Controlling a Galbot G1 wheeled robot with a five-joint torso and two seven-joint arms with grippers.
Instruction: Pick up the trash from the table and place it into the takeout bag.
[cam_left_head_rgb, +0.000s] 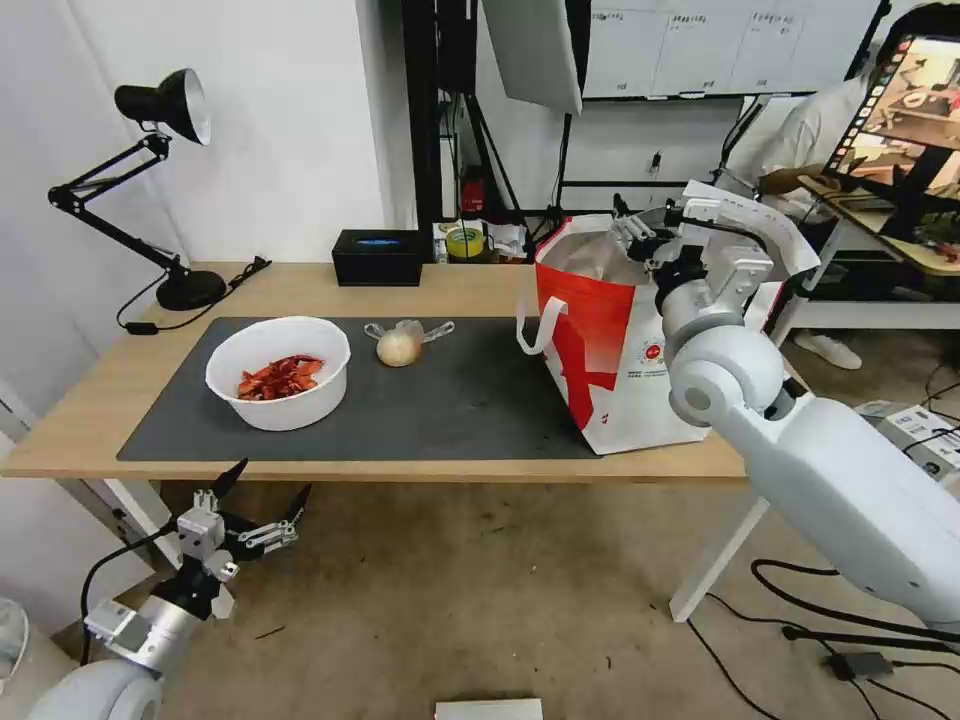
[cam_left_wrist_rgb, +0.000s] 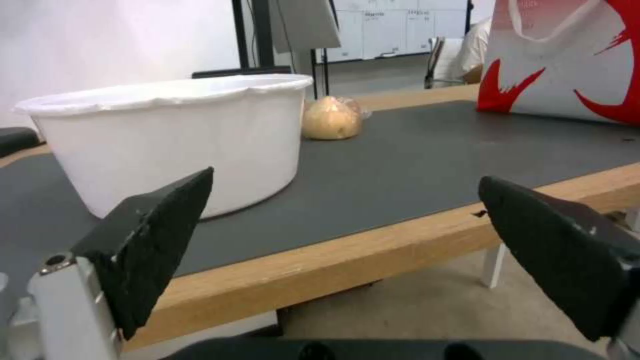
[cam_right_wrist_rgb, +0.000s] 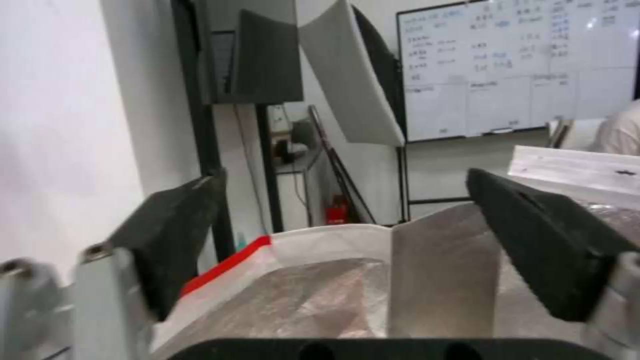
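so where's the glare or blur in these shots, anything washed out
Head view: even light, and the bright screen at top right is not washed out. Left wrist view: the round white plastic bowl has a blown-out rim, and the open left gripper looks soft. Right wrist view: the whiteboard glares, and the silver foil lining of the takeout bag is blurry below the open right gripper.

The takeout bag (cam_left_head_rgb: 610, 340) is partly hidden on its right side by the right arm, and its contents cannot be made out past the foil lining. The print beneath its small round logo (cam_left_head_rgb: 652, 353) is too small to be read. The counter (cam_left_head_rgb: 90, 400) is cut off in the left wrist view.
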